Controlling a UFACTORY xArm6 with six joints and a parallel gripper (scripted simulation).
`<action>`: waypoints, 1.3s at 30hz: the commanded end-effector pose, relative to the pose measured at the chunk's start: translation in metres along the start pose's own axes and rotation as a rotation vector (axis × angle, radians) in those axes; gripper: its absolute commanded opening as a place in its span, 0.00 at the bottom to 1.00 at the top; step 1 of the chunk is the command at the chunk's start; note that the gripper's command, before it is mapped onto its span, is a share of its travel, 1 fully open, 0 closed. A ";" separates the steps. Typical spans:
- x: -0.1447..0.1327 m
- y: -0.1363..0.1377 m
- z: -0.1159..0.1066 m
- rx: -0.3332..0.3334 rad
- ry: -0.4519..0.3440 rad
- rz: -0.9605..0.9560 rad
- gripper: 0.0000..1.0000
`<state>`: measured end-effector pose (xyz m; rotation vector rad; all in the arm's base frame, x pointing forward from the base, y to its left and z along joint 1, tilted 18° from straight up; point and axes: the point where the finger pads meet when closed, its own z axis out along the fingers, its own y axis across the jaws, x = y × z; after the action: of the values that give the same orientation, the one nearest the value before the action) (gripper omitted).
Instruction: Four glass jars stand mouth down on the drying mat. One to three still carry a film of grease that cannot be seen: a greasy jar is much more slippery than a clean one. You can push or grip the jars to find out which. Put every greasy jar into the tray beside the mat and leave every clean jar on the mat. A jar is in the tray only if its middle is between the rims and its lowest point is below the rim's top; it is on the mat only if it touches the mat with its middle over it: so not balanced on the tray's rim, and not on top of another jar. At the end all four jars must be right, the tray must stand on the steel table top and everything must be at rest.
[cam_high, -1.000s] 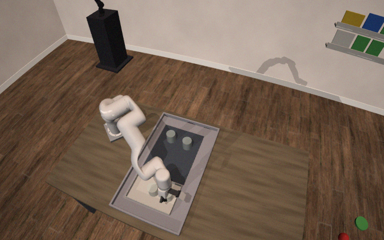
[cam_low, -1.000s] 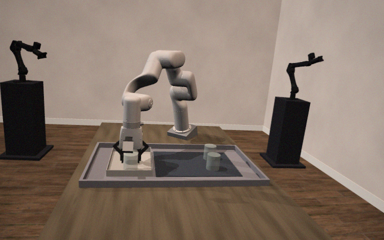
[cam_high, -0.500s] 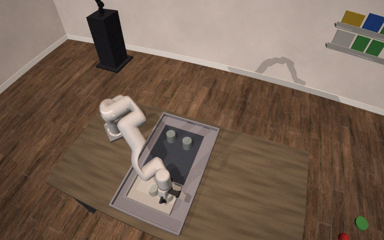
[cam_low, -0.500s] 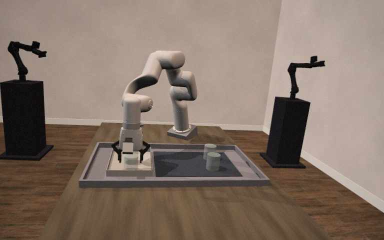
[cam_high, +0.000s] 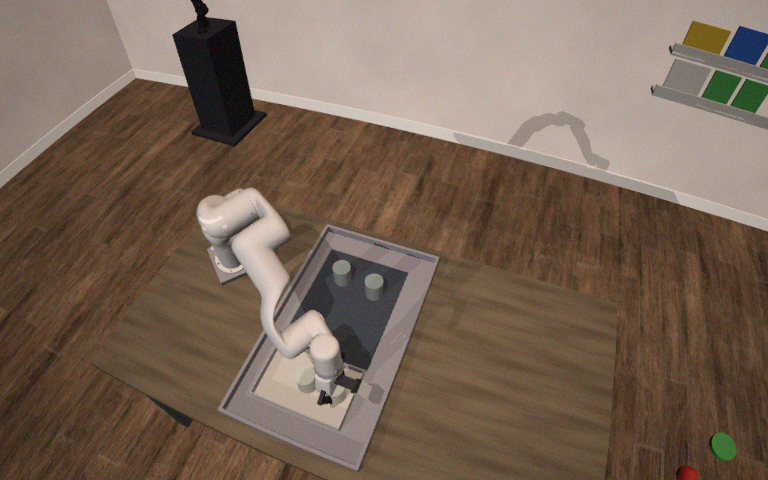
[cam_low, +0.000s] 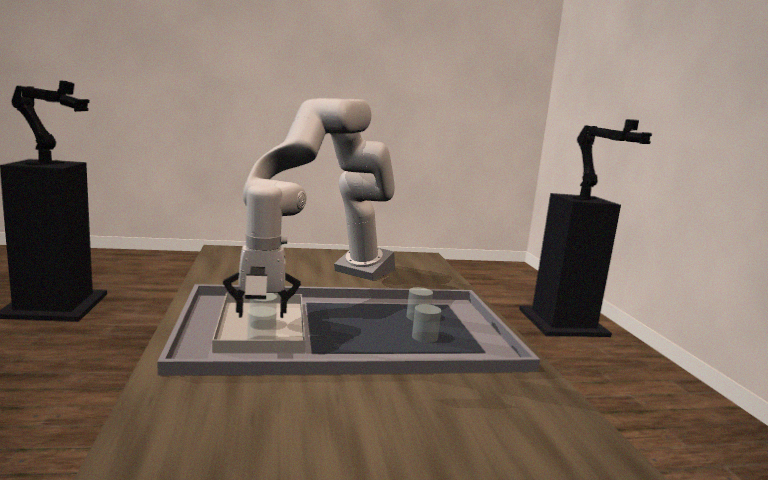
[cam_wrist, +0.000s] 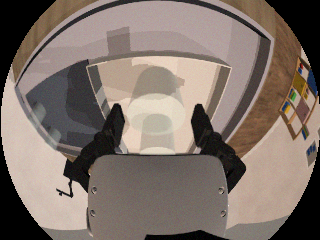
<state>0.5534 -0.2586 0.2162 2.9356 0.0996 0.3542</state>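
Cream tray (cam_high: 294, 403) (cam_low: 257, 345) (cam_wrist: 195, 67): two jars inside; fingers (cam_high: 340, 390) (cam_low: 261, 314) open above.

Arm arched forward — jaws (cam_high: 341, 391) (cam_low: 261, 313) wide open, pointing down.

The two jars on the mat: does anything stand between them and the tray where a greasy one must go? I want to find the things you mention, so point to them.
Between the two jars (cam_high: 374, 286) (cam_low: 425, 323) and the tray (cam_high: 294, 408) (cam_low: 257, 345), only the tray's low rim visibly stands in the way.
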 end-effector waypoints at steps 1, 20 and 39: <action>0.001 0.001 -0.017 -0.003 0.005 0.000 1.00; 0.001 0.001 -0.083 -0.003 0.005 0.000 1.00; -0.001 -0.033 -0.083 -0.003 0.005 0.000 1.00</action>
<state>0.5325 -0.2360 0.2910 2.9358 0.0969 0.3538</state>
